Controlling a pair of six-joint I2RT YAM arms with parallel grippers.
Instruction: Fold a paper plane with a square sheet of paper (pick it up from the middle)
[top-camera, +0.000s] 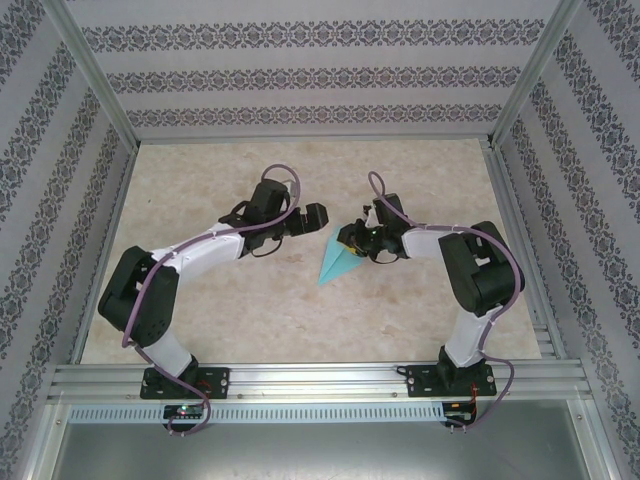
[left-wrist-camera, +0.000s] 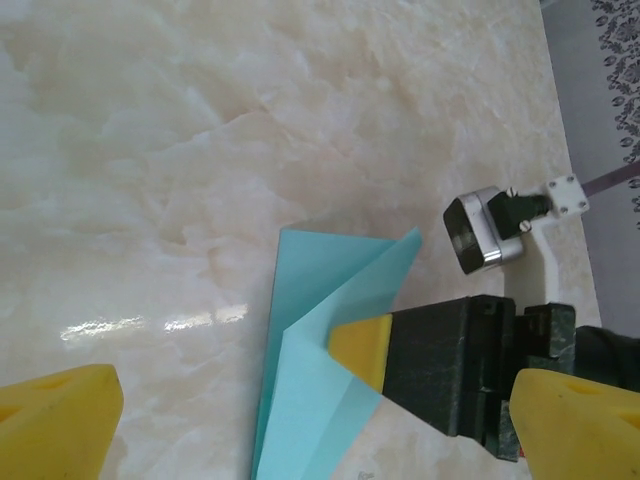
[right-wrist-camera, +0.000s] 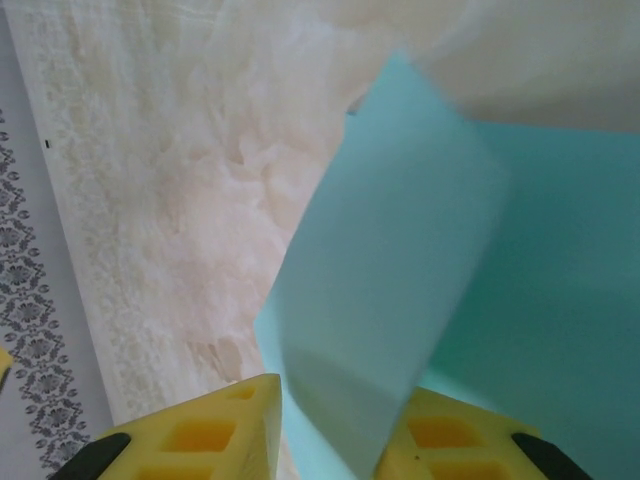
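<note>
While the left gripper (top-camera: 313, 220) hangs with its two yellow fingers (left-wrist-camera: 55, 425) spread as wide as they go and holds nothing, the right gripper (top-camera: 350, 240) is down on the paper sheet (top-camera: 335, 263). From above, the turquoise paper looks like a long pointed shape lying on the pale marble table (top-camera: 200, 320). Its wide end is under the right gripper's tips, and its sharp end points away from them, toward the near edge where the arms are bolted down. The left gripper is just beside the wide end, on its left, and does not touch it. In the left wrist view the paper (left-wrist-camera: 320, 280) lies flat below the open left gripper (left-wrist-camera: 318, 400), in the space between its fingers. It has a crease and one layer folded over another. One yellow pad (left-wrist-camera: 362, 348) of the right gripper rests against the folded edge there. In the right wrist view the right gripper (right-wrist-camera: 340, 435) has its fingers (right-wrist-camera: 215, 435) partway closed. A flap (right-wrist-camera: 390, 290) of the paper stands up from the flat part (right-wrist-camera: 540, 320) and runs down into the gap between the two fingers. The flap looks close to both fingers, but I cannot tell if they are squeezing it.
</note>
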